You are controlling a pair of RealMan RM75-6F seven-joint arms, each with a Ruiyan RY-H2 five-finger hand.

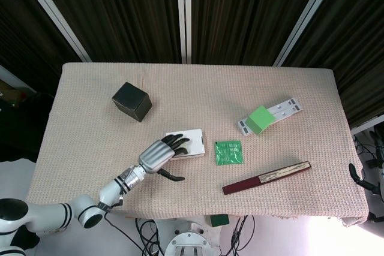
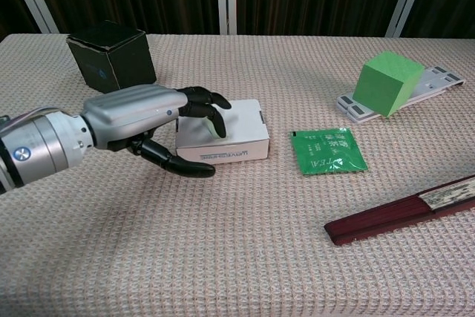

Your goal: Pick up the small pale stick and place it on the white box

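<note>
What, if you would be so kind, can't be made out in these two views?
- Pale stick: neither view shows it; in the chest view the left hand's fingers cover the near-left top of the white box, where it may lie.
- Right hand: outside the chest view and cut off by the head view's right edge.
- Print on the white box's front: too small to read.
- Closed fan: cut off by the chest view's right edge.
</note>
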